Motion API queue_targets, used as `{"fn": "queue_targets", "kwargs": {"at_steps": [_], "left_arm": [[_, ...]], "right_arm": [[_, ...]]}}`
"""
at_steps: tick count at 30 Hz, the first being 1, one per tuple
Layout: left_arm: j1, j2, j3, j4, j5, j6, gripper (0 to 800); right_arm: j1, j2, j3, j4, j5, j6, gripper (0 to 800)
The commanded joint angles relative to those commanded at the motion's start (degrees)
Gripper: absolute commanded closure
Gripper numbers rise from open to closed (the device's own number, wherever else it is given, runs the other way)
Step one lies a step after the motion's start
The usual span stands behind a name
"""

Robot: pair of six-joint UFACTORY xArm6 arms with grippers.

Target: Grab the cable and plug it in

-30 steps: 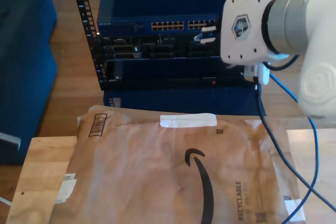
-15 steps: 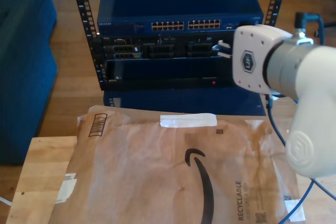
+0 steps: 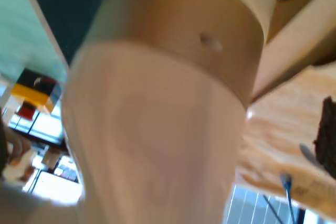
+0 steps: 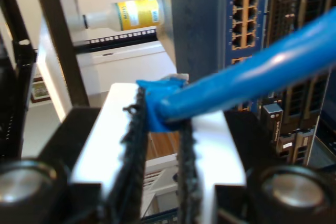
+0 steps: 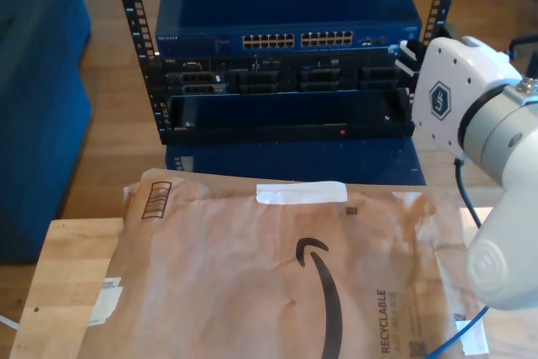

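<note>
Closest to me in the exterior view, a big brown paper mailer (image 5: pixel 286 266) lies flat on the wooden worktop (image 5: pixel 59 275), filling the lower part of the frame. A bit of the cable (image 5: pixel 458 338) shows at the lower right of that frame, thin and bright blue, by the mailer's corner.

Above it, on the exterior view's right, a white arm (image 5: pixel 487 149) reaches toward the rack. In the second wrist view, my second end effector (image 4: pixel 163 129) is clamped on the cable (image 4: pixel 252 77). The two white fingers (image 4: pixel 110 129) pinch the blue boot at the cable's end, and the cable runs out from them toward the camera. The tip of that end effector (image 5: pixel 407 50) sits just beside the upper right of the rack in the exterior view.

Farther back stands the rack (image 5: pixel 286 65), with a blue network switch (image 5: pixel 286 14) on top and rows of ports (image 5: pixel 298 40) along its front.

The first wrist view is blurry and close against a pale rounded arm part (image 3: pixel 163 108). My first end effector is open.
</note>
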Motion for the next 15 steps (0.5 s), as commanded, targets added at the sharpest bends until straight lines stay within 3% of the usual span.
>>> {"fn": "queue_targets", "kwargs": {"at_steps": [4,9,15], "left_arm": [[4.92,0.09,1.93,0.0,-4.66,5.71,1],[9.76,0.62,6.24,0.09,-15.47,9.14,1],[10.46,0.62,7.74,-0.26,-17.93,9.58,1]], "right_arm": [[0.09,0.0,0.79,0.0,-0.09,0.0,800],[3.16,-1.67,2.55,0.44,0.0,0.0,800],[3.25,-1.76,2.99,1.41,-2.02,0.0,799]]}}
